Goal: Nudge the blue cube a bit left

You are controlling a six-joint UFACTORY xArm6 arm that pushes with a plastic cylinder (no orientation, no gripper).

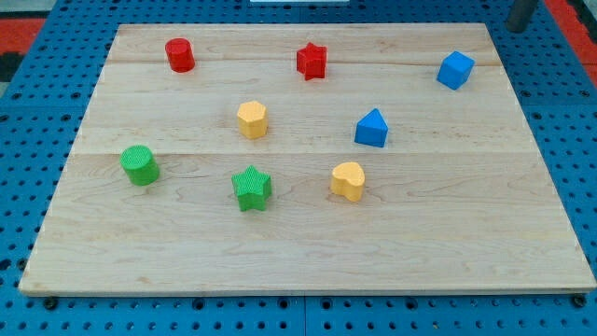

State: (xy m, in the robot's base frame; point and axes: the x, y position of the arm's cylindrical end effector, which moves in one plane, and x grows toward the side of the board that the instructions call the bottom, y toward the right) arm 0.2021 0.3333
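Note:
The blue cube (455, 70) sits near the top right corner of the wooden board (308, 252). My tip (516, 28) shows as a dark rod end at the view's top right, just off the board's corner, up and to the right of the blue cube and apart from it. A second blue block (371, 129), with a pointed roof-like shape, lies down and to the left of the cube.
A red cylinder (179, 55) and a red star (312, 62) lie along the top. A yellow hexagon (252, 119), a yellow heart (348, 180), a green star (251, 188) and a green cylinder (140, 165) lie lower. Blue pegboard surrounds the board.

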